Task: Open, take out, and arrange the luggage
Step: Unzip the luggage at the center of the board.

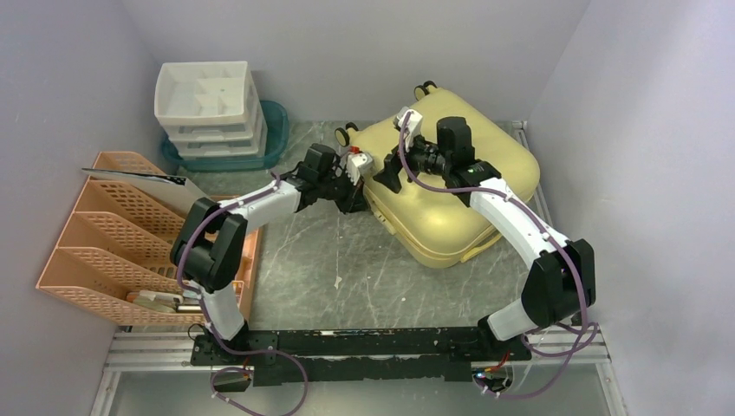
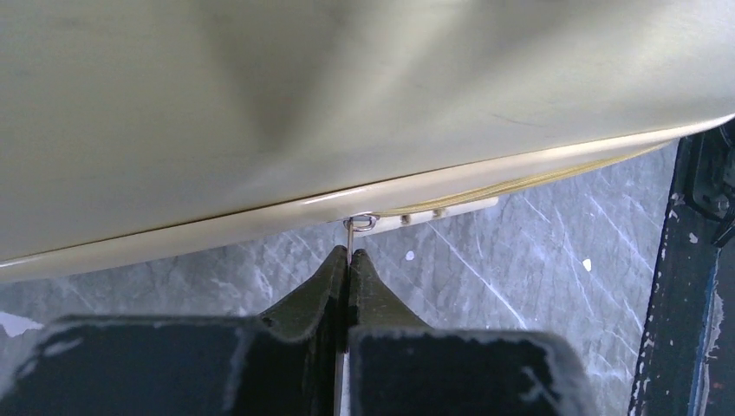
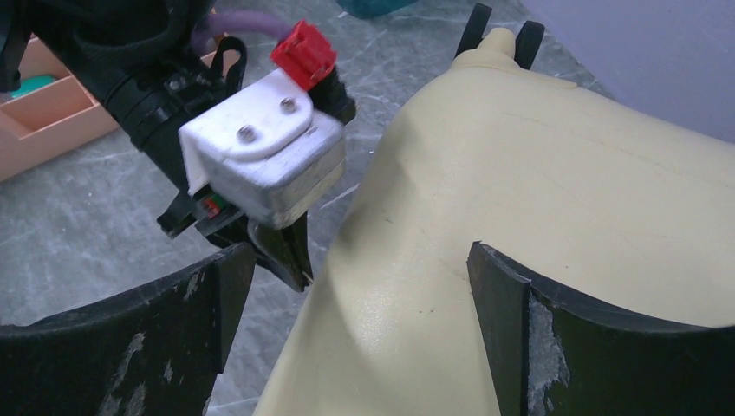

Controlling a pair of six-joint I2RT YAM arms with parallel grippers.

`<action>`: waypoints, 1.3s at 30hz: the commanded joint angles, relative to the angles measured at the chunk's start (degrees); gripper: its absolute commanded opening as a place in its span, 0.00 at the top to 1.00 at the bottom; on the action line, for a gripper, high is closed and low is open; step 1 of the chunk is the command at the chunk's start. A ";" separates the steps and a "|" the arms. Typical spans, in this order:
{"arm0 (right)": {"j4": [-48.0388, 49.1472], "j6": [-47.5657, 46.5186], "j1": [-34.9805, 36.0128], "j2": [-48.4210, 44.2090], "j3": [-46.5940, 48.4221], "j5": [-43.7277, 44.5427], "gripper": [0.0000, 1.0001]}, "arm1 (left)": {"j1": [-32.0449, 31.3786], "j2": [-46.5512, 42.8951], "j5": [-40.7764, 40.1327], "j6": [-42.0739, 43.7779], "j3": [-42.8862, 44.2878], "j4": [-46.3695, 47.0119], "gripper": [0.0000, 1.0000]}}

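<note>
The pale yellow luggage (image 1: 451, 186) lies flat and closed on the marble table, its black wheels (image 1: 347, 134) toward the back. My left gripper (image 1: 357, 198) is at its left edge. In the left wrist view that gripper (image 2: 349, 256) is shut on the thin metal zipper pull (image 2: 349, 239), which hangs from a ring on the seam of the luggage (image 2: 347, 104). My right gripper (image 3: 360, 260) is open and hovers just over the top left shoulder of the luggage (image 3: 537, 199), with nothing between its fingers. In the top view the right gripper (image 1: 390, 173) is close beside the left one.
A white drawer unit (image 1: 208, 108) stands on a teal tray (image 1: 276, 130) at the back left. An orange file organiser (image 1: 113, 243) lines the left side. Walls close in on the left, back and right. Bare marble (image 1: 347, 269) lies in front of the luggage.
</note>
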 commanded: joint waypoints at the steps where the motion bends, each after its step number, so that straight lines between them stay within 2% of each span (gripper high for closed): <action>1: -6.41 -0.35 -0.53 1.66 -4.15 1.83 0.00 | 3.44 1.67 -3.73 -3.55 4.28 1.73 0.95; 16: -6.53 -0.22 -2.19 0.76 -6.61 2.16 0.00 | 9.62 12.16 -17.50 -9.99 23.27 -5.87 0.95; 23: -6.53 -1.07 -2.42 0.49 -7.13 2.56 0.00 | 9.93 18.43 -20.10 -10.70 31.66 -9.64 0.95; 26: -6.44 -1.58 -2.46 0.56 -7.49 3.55 0.00 | 10.11 16.53 -18.15 -11.12 29.00 -7.58 0.95; 32: -5.49 -2.62 -1.72 -0.18 -7.33 9.28 0.00 | 10.04 7.93 -10.65 -10.75 16.62 0.15 0.95; 36: -4.68 -6.20 2.00 -1.53 -6.93 18.55 0.00 | 10.03 4.09 -9.39 -10.32 13.29 1.43 0.95; 39: -3.12 -10.04 7.50 -2.84 -7.33 28.11 0.00 | 10.02 2.33 -8.89 -10.17 11.45 2.82 0.95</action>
